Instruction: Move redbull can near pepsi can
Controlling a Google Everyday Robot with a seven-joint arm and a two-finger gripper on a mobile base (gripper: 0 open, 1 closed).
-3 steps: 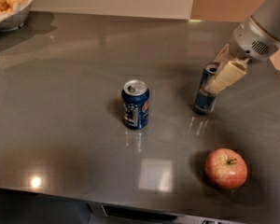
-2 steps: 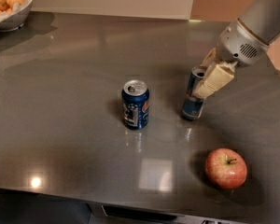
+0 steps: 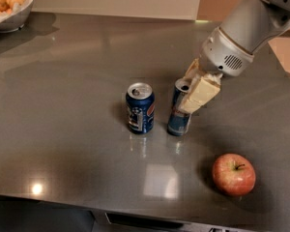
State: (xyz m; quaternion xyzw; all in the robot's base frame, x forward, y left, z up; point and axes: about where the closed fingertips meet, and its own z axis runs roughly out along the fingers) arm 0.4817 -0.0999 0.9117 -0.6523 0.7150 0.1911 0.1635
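Observation:
The pepsi can (image 3: 140, 108), short, wide and dark blue with a silver top, stands upright near the middle of the grey table (image 3: 67, 81). The redbull can (image 3: 179, 115), slim and blue-and-silver, stands just to its right with a small gap between them. My gripper (image 3: 192, 92) comes in from the upper right, and its cream fingers (image 3: 199, 94) are shut on the redbull can's upper part. The near finger hides part of the can's side. The can's base is at the table surface.
A red apple (image 3: 234, 174) lies at the front right of the table. A white bowl (image 3: 12, 6) of orange-yellow fruit stands at the back left corner. The table's front edge runs along the bottom of the view.
My gripper has carried the redbull can leftward across the table, from well right of the pepsi can to just beside it.

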